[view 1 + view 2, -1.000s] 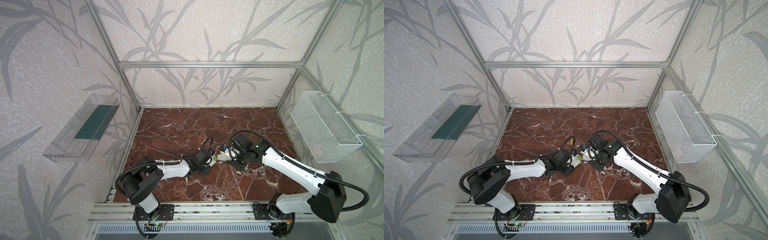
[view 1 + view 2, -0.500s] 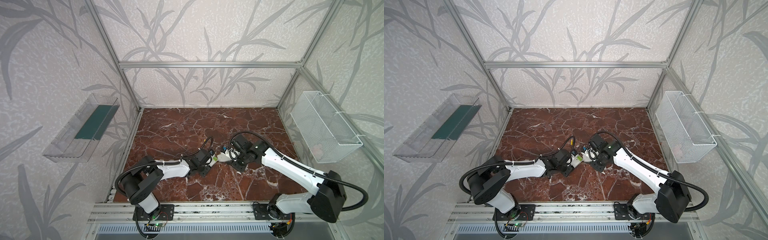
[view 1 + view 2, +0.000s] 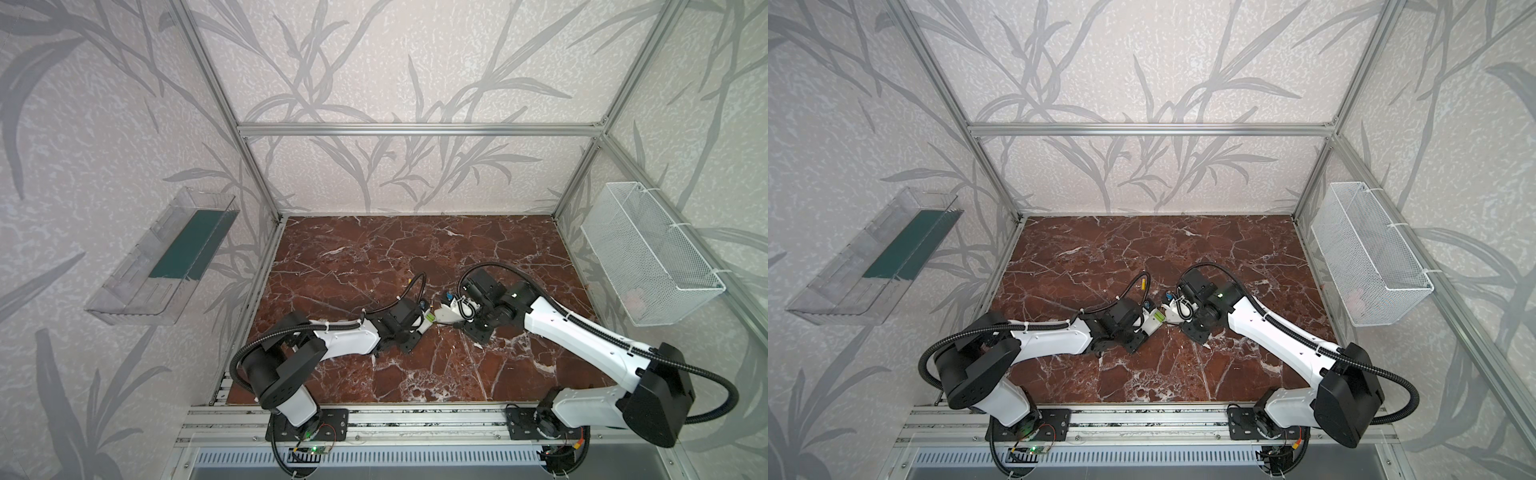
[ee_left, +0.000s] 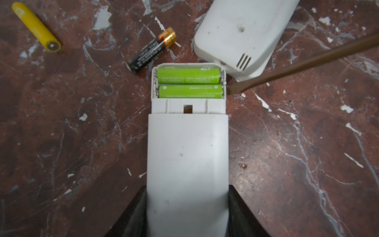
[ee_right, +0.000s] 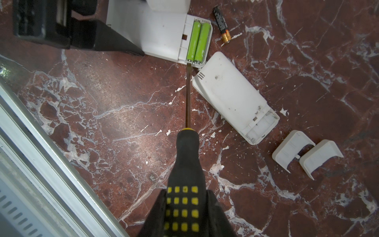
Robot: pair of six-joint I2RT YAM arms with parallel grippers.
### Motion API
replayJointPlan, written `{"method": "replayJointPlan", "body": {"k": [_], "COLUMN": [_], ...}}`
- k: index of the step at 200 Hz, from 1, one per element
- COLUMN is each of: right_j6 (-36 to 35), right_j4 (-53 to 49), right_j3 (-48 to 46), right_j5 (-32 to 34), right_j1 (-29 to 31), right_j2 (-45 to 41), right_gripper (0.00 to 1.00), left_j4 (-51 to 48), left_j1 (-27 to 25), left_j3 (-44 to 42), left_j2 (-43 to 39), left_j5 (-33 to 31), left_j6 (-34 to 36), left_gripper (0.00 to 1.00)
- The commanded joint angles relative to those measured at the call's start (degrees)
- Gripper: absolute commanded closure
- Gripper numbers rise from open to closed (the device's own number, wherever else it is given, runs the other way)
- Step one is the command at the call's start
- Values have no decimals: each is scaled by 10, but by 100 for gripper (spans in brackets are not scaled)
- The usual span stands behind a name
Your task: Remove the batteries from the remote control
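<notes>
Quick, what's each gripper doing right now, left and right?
Left gripper: closed on the white remote, whose battery bay is open.
Right gripper: closed on the screwdriver, by its handle.

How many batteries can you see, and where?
4. Two green batteries sit side by side in the open remote; a black-and-copper battery and a yellow battery lie loose on the table nearby. More may be hidden.
</notes>
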Motion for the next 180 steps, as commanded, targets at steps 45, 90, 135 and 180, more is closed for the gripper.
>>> {"method": "replayJointPlan", "body": {"k": [45,90,135,180], "right_j6": [3,2,3,4], "right_j4": [14,12,14,14], "right_j3": [-1,-1,-5,-9], "right_j5": [-5,-10,-4,0], "right_j1": [2,2,2,2], "right_j2": [-13,-17,-11,-5], "right_gripper": [100,100,100,100], "left_j4": [-34,-34,-34,-35], "left_j1": [0,0,-1,-1], "left_j3": [-16,-16,-15,-15], "left_j2": [23,25,26,27], "left_j5": [0,2,3,4], "left_j6": [7,7,7,7], "left_gripper": [70,71,72,73]}}
